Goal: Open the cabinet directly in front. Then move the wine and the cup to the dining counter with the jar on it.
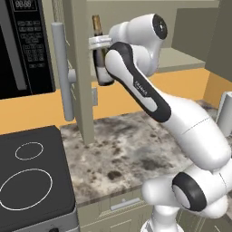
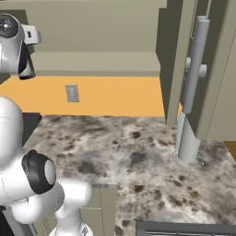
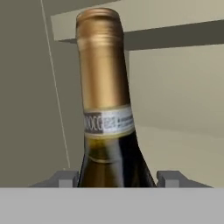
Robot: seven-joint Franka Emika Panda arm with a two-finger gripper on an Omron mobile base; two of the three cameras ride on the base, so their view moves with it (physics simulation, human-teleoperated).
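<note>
Wine (image 3: 105, 131) neck label (print partly legible)

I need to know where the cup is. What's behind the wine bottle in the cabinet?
Behind the wine are the cabinet's bare back wall and a shelf edge. No cup shows; the bottle covers whatever stands directly behind it.

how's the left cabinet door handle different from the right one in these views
The left door handle is seen in the left base view, on a door swung out beside the microwave. The right door handle is seen in the right base view, on a door swung out above a grey cylinder on the counter. The left one leans slightly left in its view; the right one leans slightly right in its view. Both are long grey bars on open doors.
</note>
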